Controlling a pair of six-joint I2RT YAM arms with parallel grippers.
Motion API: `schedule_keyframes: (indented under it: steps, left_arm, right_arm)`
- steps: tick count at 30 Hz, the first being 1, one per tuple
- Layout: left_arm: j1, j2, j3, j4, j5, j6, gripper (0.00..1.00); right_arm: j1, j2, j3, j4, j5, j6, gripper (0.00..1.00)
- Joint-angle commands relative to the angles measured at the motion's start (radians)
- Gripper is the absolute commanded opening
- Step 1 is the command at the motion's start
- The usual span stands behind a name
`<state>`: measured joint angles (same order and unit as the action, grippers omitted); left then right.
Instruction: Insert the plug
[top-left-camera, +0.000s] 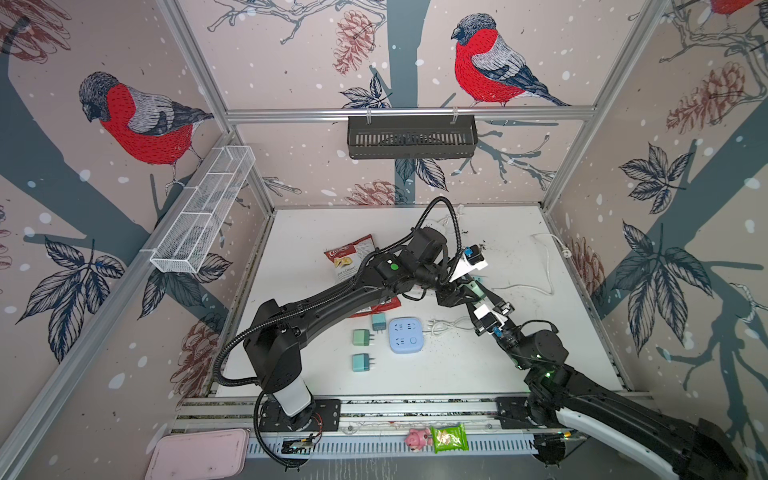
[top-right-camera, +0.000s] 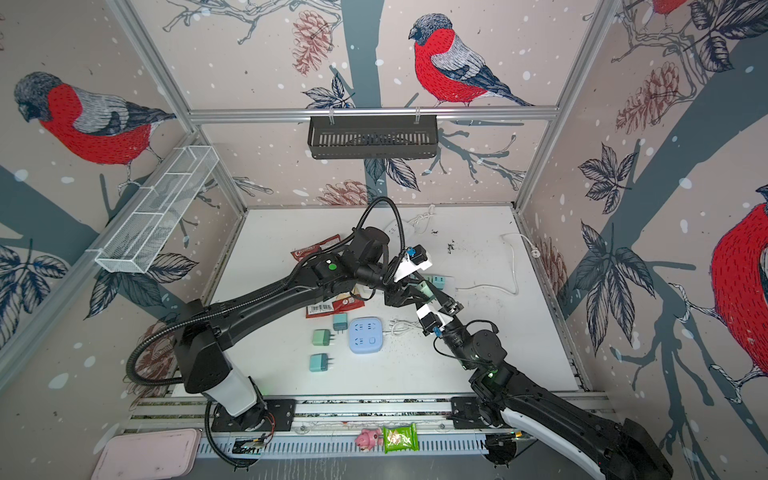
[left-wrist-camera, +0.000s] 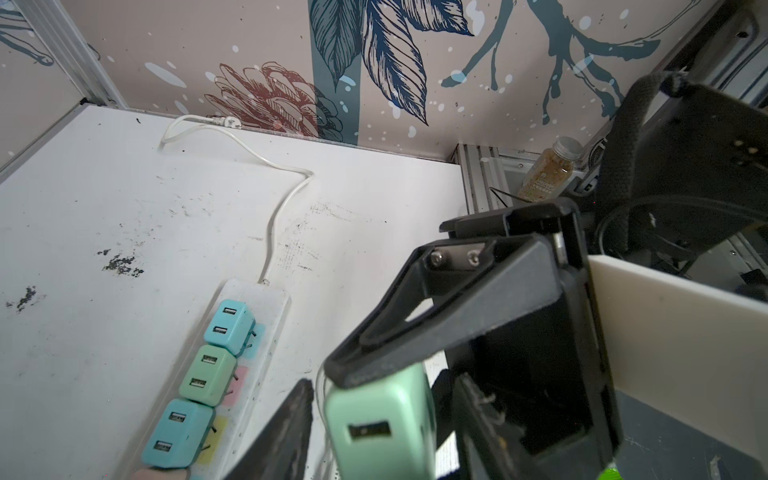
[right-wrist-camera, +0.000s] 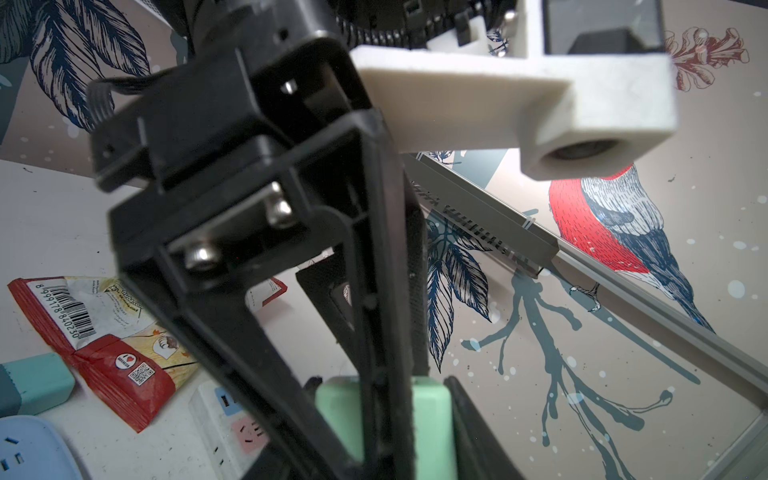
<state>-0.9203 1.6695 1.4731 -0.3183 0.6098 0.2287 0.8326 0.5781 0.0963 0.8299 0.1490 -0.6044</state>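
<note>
Left wrist view: you see the left gripper (left-wrist-camera: 384, 399) part-open, slim gaps either side of the mint plug (left-wrist-camera: 374, 432), held near the white power strip (left-wrist-camera: 272, 299), USB face toward this lens, prongs hidden, one end cropped, long axis unclear; the right gripper (right-wrist-camera: 382, 399) clamps it.

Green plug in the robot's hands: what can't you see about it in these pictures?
- Pins of the green plug: left wrist view, hidden behind its own body.
- Its middle: right wrist view, a black finger crosses it.
- Both top views: the plug is tiny, wedged between the arms.
- The power strip: left wrist view, bottom edge cuts off its near end.
</note>
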Motion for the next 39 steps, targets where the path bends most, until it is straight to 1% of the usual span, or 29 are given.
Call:
schedule_keyframes:
  steps: [1, 4, 8, 12, 13, 15, 16, 17, 18, 19, 20, 21, 23, 25, 31, 33, 35, 36, 38, 39]
  left_arm:
    - [-0.001, 0.002, 0.009, -0.040, 0.031, 0.026, 0.50]
    - [0.000, 0.007, 0.016, -0.048, 0.039, 0.031, 0.41]
    - [-0.002, 0.015, 0.024, -0.061, 0.050, 0.040, 0.37]
    - [-0.001, 0.026, 0.034, -0.067, 0.054, 0.051, 0.26]
    - [-0.002, 0.030, 0.038, -0.074, 0.060, 0.059, 0.20]
    - [0.000, 0.037, 0.050, -0.084, 0.066, 0.073, 0.08]
    - [0.002, 0.038, 0.052, -0.079, 0.063, 0.070, 0.03]
    - [0.006, 0.035, 0.050, -0.071, 0.057, 0.065, 0.00]
    - [0.014, 0.032, 0.049, -0.057, 0.053, 0.055, 0.00]
    - [0.022, 0.032, 0.049, -0.050, 0.053, 0.045, 0.00]
    - [0.036, 0.029, 0.052, -0.046, 0.059, 0.035, 0.00]
    - [0.053, 0.026, 0.052, -0.040, 0.069, 0.024, 0.00]
    - [0.098, 0.015, 0.044, -0.015, 0.102, -0.009, 0.00]
    - [0.159, -0.009, 0.005, 0.059, 0.130, -0.060, 0.00]
    - [0.322, -0.063, -0.147, 0.346, 0.081, -0.250, 0.00]
    - [0.347, -0.059, -0.158, 0.366, 0.061, -0.261, 0.00]
    - [0.351, -0.049, -0.154, 0.354, 0.048, -0.224, 0.00]
    - [0.351, -0.043, -0.154, 0.350, 0.036, -0.210, 0.00]
    - [0.350, -0.032, -0.152, 0.343, 0.018, -0.161, 0.00]
    - [0.351, -0.029, -0.159, 0.344, 0.003, -0.129, 0.00]
  right_arm:
    - [-0.001, -0.018, -0.004, 0.102, -0.030, -0.005, 0.01]
    - [-0.007, -0.020, -0.010, 0.112, -0.036, -0.002, 0.01]
    - [-0.009, -0.015, -0.007, 0.112, -0.052, -0.002, 0.02]
    - [-0.009, -0.017, -0.009, 0.115, -0.058, 0.001, 0.09]
    - [-0.009, -0.018, -0.010, 0.116, -0.061, 0.001, 0.13]
    - [-0.009, -0.019, -0.011, 0.120, -0.063, 0.003, 0.25]
    - [-0.009, -0.019, -0.013, 0.123, -0.065, 0.004, 0.29]
    - [-0.009, -0.018, -0.013, 0.126, -0.068, 0.006, 0.32]
    - [-0.009, -0.017, -0.015, 0.129, -0.073, 0.006, 0.37]
    - [-0.009, -0.016, -0.014, 0.130, -0.078, 0.006, 0.49]
    - [-0.009, -0.017, -0.012, 0.127, -0.084, 0.004, 0.98]
    - [-0.009, -0.016, -0.010, 0.122, -0.090, 0.004, 1.00]
    - [-0.009, -0.016, -0.008, 0.117, -0.095, 0.004, 1.00]
    - [-0.009, -0.023, -0.008, 0.112, -0.108, 0.005, 1.00]
    - [-0.009, -0.029, -0.008, 0.111, -0.144, 0.031, 1.00]
    - [-0.007, -0.035, -0.001, 0.096, -0.149, 0.060, 1.00]
    - [-0.005, -0.046, 0.018, 0.072, -0.139, 0.116, 1.00]
    - [-0.001, -0.054, 0.037, 0.050, -0.084, 0.178, 1.00]
    - [-0.003, -0.064, 0.112, -0.040, 0.139, 0.439, 1.00]
    - [-0.014, -0.060, 0.175, -0.137, 0.250, 0.578, 1.00]
